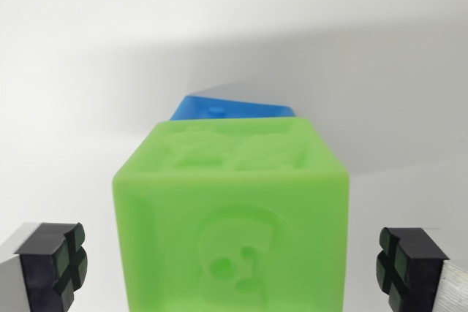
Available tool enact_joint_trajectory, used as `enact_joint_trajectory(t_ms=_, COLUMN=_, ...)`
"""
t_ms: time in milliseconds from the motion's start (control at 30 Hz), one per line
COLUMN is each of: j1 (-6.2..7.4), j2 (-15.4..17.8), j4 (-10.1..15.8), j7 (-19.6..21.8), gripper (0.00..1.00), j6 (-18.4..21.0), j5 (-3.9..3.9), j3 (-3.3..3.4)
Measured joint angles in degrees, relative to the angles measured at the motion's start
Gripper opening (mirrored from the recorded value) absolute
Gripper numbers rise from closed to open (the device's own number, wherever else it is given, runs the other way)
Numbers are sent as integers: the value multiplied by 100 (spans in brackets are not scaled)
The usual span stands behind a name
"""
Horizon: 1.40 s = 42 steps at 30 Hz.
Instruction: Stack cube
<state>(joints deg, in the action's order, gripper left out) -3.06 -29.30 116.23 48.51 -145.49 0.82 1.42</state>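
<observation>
A bright green cube (232, 210) with embossed shapes on its faces fills the middle of the wrist view, close to the camera. Past its edge, only part of a blue cube (230, 108) shows; whether the two touch I cannot tell. My gripper (234, 264) is open: its left fingertip (55, 264) and right fingertip (406, 264) stand on either side of the green cube, each with a clear gap to the cube's sides. Nothing is held.
The blue cube rests on a plain white surface (88, 71). A soft grey shadow lies across the surface behind them.
</observation>
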Motion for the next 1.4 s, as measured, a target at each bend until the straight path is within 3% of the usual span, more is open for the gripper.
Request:
enact_joint_trajectory(t_ms=767, j1=5, j2=901, j4=1, j7=3, gripper=100, j6=892, j5=-9, j3=12)
enact_joint_trajectory(t_ms=1400, j1=6, j2=1604, j4=-322, j7=12, gripper=100, j6=1911, j5=-25, j3=15)
